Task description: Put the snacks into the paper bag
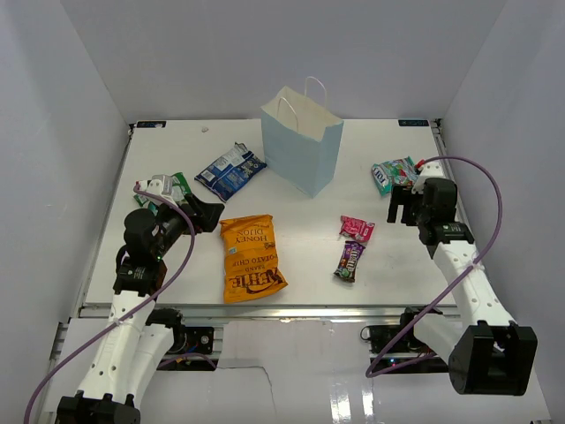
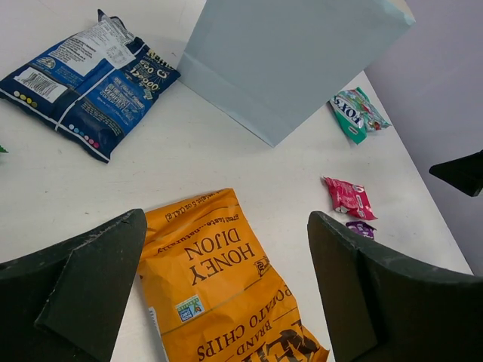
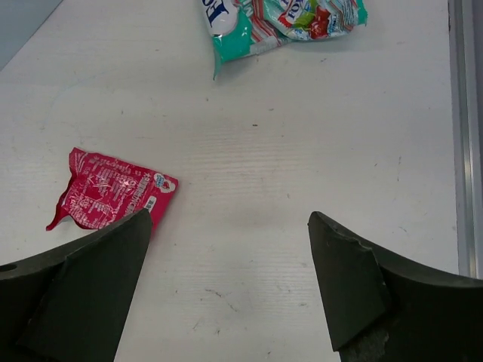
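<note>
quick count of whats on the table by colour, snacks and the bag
orange chip bag: 1
blue chip bag: 1
green packet: 1
teal-green packet: 1
pink packet: 1
dark brown candy pack: 1
light blue paper bag: 1
total: 7 things, 6 snacks plus the bag

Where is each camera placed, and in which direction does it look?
Top external: above and behind the arms, looking down on the table and paper bag; left arm and right arm show.
Left wrist: on its arm, looking forward and down through the open left gripper at the orange chip bag.
Right wrist: on its arm, looking down through the open right gripper at the table.
Shared: both wrist views show the pink packet and teal-green packet.
</note>
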Robot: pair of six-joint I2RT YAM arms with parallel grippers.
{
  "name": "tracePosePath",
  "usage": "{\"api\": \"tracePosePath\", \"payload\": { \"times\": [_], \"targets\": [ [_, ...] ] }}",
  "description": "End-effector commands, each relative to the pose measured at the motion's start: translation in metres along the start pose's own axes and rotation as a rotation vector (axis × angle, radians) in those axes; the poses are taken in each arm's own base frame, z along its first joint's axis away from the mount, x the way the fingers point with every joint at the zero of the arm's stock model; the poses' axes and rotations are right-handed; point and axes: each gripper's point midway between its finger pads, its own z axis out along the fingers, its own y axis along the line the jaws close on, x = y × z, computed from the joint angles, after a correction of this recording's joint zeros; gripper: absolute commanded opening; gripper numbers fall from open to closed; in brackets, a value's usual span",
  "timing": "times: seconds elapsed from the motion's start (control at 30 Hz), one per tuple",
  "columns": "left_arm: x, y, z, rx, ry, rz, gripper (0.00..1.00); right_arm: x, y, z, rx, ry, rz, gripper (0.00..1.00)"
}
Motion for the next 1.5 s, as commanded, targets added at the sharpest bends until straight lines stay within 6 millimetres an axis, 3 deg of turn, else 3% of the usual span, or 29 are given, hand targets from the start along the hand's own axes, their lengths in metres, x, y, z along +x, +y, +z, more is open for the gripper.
{"api": "tracePosePath", "payload": {
  "times": [0.0, 0.07, 0.17, 0.37, 0.6, 0.73, 0.83, 0.87, 1.0, 1.03, 1.07, 1.13, 1.23, 1.37, 1.47],
  "targets": [
    [-0.021, -0.014, -0.003, 0.047, -0.053, 0.036, 0.98, -0.039, 0.007, 0.001, -0.054, -0.09, -0.09, 0.9],
    [-0.021, -0.015, -0.004, 0.051, -0.055, 0.038, 0.98, -0.052, 0.005, 0.002, -0.063, -0.099, -0.208, 0.9],
    [-0.021, -0.015, -0.004, 0.054, -0.055, 0.037, 0.98, -0.056, 0.023, 0.004, -0.207, -0.095, -0.481, 0.9],
    [-0.021, -0.016, -0.004, 0.056, -0.055, 0.039, 0.98, -0.031, 0.015, 0.027, -0.212, 0.091, -0.726, 0.9],
    [-0.021, -0.015, -0.003, 0.053, -0.053, 0.039, 0.98, -0.03, 0.024, 0.08, -0.287, 0.153, -0.722, 0.91],
    [-0.02, -0.015, -0.002, 0.057, -0.047, 0.039, 0.98, -0.046, 0.021, 0.116, -0.252, 0.162, -0.703, 0.92],
    [-0.019, -0.015, -0.002, 0.06, -0.042, 0.038, 0.98, -0.042, 0.028, 0.134, -0.286, 0.174, -0.682, 0.92],
    [-0.019, -0.015, -0.002, 0.059, -0.043, 0.038, 0.98, -0.053, 0.029, 0.141, -0.275, 0.143, -0.673, 0.92],
    [-0.019, -0.014, -0.002, 0.059, -0.043, 0.039, 0.98, -0.06, 0.02, 0.171, -0.187, 0.169, -0.59, 0.93],
    [-0.021, -0.014, -0.002, 0.057, -0.047, 0.04, 0.98, -0.049, 0.019, 0.184, -0.166, 0.202, -0.553, 0.94],
    [-0.021, -0.014, -0.002, 0.057, -0.047, 0.04, 0.98, -0.057, 0.009, 0.189, -0.102, 0.204, -0.556, 0.94],
    [-0.023, -0.011, -0.003, 0.049, -0.054, 0.04, 0.98, -0.049, 0.004, 0.202, -0.062, 0.223, -0.55, 0.96],
    [-0.024, -0.01, -0.003, 0.045, -0.058, 0.04, 0.98, -0.04, 0.0, 0.212, -0.034, 0.234, -0.551, 1.0],
    [-0.023, -0.01, -0.002, 0.053, -0.052, 0.036, 0.98, -0.025, 0.0, 0.216, -0.047, 0.263, -0.546, 0.79],
    [-0.023, -0.01, -0.002, 0.054, -0.051, 0.036, 0.98, -0.016, 0.002, 0.213, -0.06, 0.28, -0.537, 0.43]
  ]
}}
